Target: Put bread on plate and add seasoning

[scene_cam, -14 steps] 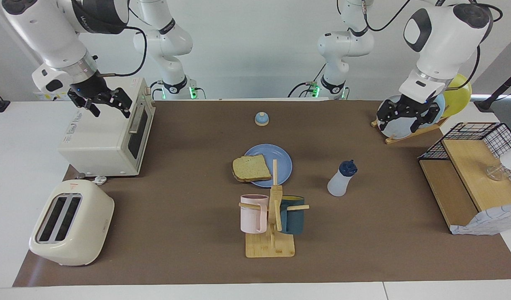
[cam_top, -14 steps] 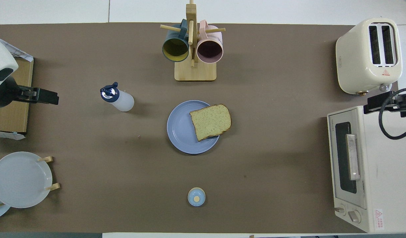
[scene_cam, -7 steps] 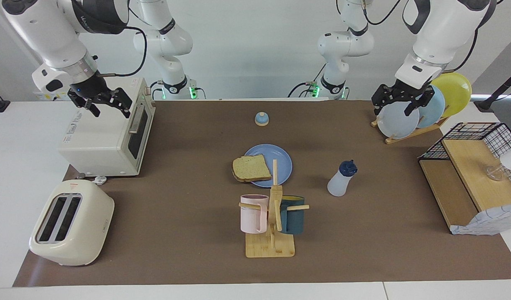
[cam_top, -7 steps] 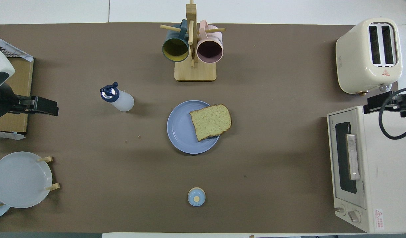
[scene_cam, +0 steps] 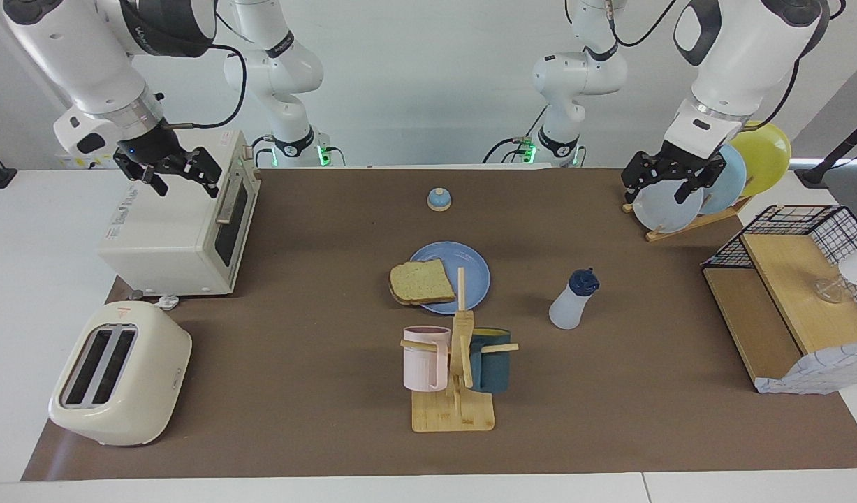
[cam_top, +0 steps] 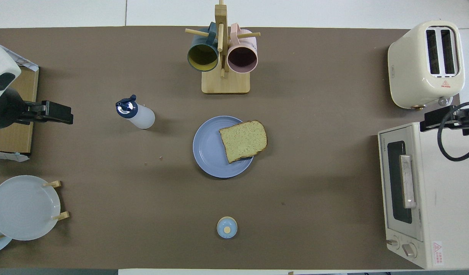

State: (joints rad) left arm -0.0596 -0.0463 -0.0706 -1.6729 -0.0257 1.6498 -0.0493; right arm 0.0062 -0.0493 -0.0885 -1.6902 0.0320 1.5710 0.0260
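Bread (scene_cam: 422, 281): one tan square slice, darker crust, lying on the plate (scene_cam: 470, 269), one edge overhanging the rim. Seasoning (scene_cam: 572, 300): one white bottle, navy cap, standing beside the plate toward the left arm's end. Mugs: two. Left tool (scene_cam: 668, 180) and right tool (scene_cam: 167, 170): both released, empty, raised; overhead partly cut off.

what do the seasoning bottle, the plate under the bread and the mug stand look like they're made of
Seasoning bottle: probably soft plastic, with a cloudy, see-through white body and a dark blue cap.
Plate: matte blue, with no glare; it could be plastic or glazed ceramic, the look leaves that open.
Mug stand: pale wood, likely bamboo, with a visible grain on its flat base and plain round pegs.
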